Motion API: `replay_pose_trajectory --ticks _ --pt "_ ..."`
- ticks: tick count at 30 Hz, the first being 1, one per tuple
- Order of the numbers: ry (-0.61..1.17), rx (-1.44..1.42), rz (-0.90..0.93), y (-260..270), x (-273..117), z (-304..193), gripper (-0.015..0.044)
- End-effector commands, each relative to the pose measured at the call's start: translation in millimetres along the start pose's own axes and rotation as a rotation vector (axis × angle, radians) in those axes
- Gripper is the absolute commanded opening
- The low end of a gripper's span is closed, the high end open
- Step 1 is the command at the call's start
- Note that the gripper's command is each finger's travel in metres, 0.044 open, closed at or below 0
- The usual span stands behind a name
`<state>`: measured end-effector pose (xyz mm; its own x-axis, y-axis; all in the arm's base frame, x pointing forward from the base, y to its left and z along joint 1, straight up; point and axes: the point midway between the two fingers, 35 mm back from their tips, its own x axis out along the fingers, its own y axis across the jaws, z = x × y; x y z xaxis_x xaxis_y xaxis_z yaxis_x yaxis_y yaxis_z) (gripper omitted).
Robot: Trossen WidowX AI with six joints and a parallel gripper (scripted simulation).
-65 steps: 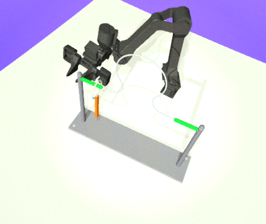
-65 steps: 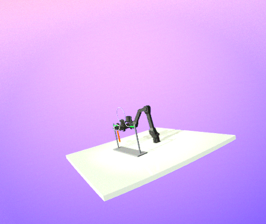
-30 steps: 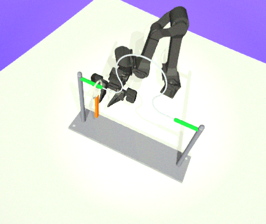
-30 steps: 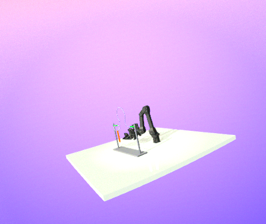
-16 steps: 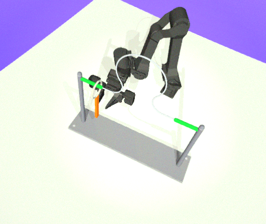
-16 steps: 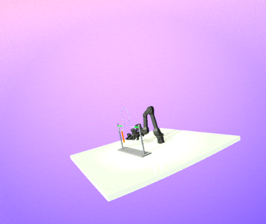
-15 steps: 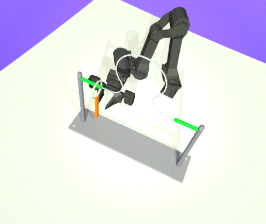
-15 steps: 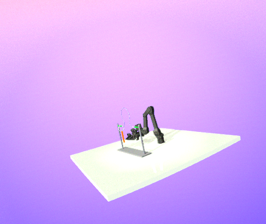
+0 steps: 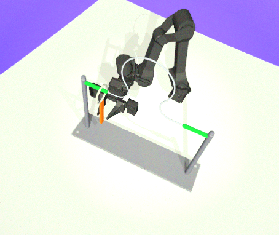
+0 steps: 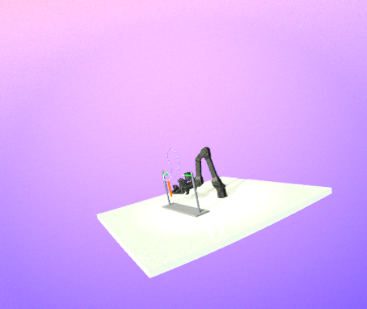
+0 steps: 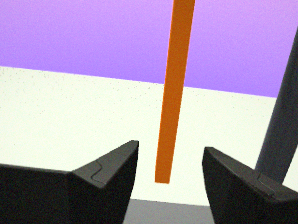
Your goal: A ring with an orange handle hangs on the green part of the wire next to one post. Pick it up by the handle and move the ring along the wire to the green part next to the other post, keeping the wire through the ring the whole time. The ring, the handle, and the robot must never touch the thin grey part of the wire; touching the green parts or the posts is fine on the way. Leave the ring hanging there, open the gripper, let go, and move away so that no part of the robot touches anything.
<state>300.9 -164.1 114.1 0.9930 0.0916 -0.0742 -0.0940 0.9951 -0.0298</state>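
Observation:
The pale ring [image 9: 97, 96] [image 10: 167, 180] hangs around the left green part [image 9: 91, 84], near its inner end. Its orange handle [image 9: 101, 112] [image 10: 170, 188] [image 11: 175, 65] points down. My gripper [image 9: 103, 116] [image 11: 170, 152] is open, fingers partly apart and holding nothing. In the wrist view the handle's lower end shows between the fingers, apparently just beyond the tips; exact depth is unclear. The thin grey wire [image 9: 140, 57] arches up and runs to the right green part [image 9: 195, 130] [image 10: 187, 175] at the other post [image 9: 200, 154] [image 10: 196, 194].
The near post [image 9: 86, 107] [image 11: 284, 120] stands close beside the gripper, at the right in the wrist view. The grey base plate [image 9: 131, 147] [image 10: 184, 209] [image 11: 165, 212] joins both posts. Part of the wire passes in front of the arm in the top view.

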Motion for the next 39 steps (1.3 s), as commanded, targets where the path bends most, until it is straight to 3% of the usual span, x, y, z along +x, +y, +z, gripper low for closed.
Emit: replay_pose_trajectory --ticks 1,20,39 --pt "0.003 0.011 -0.002 -1 7 -2 0.0160" --pt "-0.003 0.012 -0.002 3 37 -2 0.0160" --pt "-0.003 0.012 -0.002 3 38 -2 0.0160"
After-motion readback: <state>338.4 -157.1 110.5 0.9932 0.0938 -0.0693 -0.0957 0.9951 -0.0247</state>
